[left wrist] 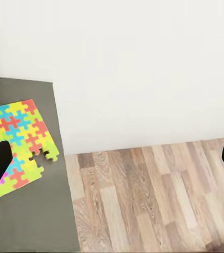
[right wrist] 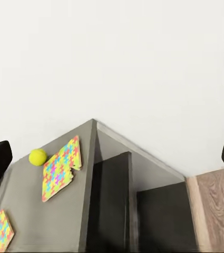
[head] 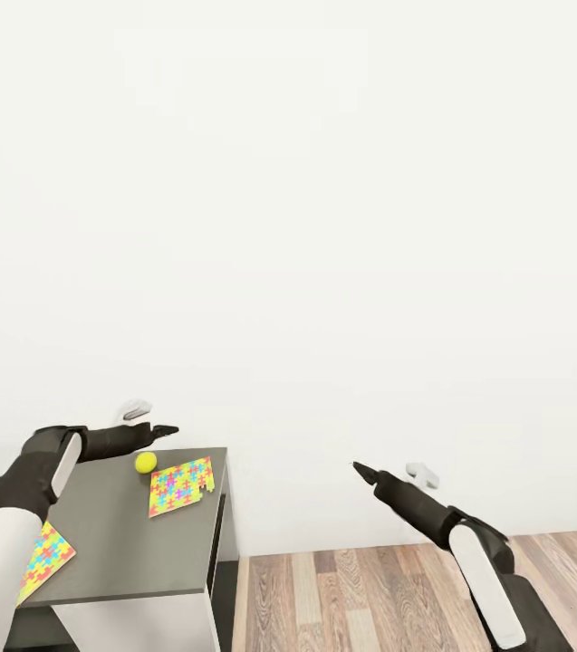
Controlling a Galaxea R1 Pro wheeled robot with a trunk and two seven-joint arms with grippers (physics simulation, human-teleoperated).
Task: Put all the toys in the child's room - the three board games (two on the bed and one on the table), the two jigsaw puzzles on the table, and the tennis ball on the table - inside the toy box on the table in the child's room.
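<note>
Grey table [head: 134, 552]: two jigsaw puzzles [head: 180, 484], tennis ball [head: 146, 463].

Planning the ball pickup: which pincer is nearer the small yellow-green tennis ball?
Left. The left pincer hovers in the air, clear of the small yellow-green tennis ball on the grey table; the right pincer hangs over the wood floor, well off the table.
</note>
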